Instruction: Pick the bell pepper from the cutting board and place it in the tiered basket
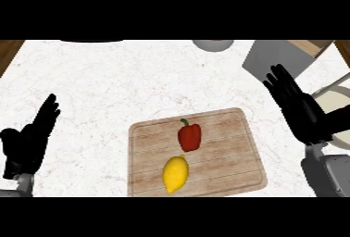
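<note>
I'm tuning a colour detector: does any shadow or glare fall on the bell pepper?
Head view: the bell pepper looks evenly lit, no glare, no shadow across it; the lemon and cutting board likewise.

I see a yellow lemon [175, 173] lying low in the middle of my view, its long axis running up and down. The counter [103, 92] is white marbled stone. At its far edge sits a grey round thing [212, 44], cut off, and to the right a flat grey panel [273, 58] with a pale wooden piece [311, 46] touching it.
</note>
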Motion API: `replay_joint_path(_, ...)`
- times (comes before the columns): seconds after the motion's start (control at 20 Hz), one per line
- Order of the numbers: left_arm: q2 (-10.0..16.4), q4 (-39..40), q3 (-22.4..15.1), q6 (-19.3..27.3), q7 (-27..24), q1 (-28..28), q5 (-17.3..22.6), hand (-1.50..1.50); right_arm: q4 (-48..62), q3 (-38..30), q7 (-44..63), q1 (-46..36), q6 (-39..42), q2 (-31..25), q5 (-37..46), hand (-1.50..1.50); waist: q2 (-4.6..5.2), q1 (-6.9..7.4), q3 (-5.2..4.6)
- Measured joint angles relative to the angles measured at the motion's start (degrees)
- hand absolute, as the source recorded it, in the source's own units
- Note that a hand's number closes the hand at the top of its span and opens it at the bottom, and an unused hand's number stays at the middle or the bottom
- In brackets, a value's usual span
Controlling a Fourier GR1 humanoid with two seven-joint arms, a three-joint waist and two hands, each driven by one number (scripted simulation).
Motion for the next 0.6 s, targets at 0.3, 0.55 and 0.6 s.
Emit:
replay_joint_path(0.3, 1.15, 1.36, 0.90, 0.77, -2.51, -2.59, -4.15, 0.00, -4.93, 3.54, 0.68, 0.62, -17.59, 8.28, 10.23, 1.50, -1.21, -1.02, -0.31)
replay_joint_path(0.55, 1.54, 1.45, 1.31, 1.46, -2.78, -2.61, -4.92, 0.00, -1.66, -0.35, 2.82, 7.46, -33.74, 8.60, 19.36, -1.50, -1.66, -4.30, -0.63)
replay_joint_path(0.6, 1.53, 1.60, 1.26, 1.43, -2.70, -2.84, -5.01, 0.00, -1.80, 0.40, 3.37, 9.11, -37.43, 9.65, 21.92, -1.50, -1.68, -4.34, -0.66)
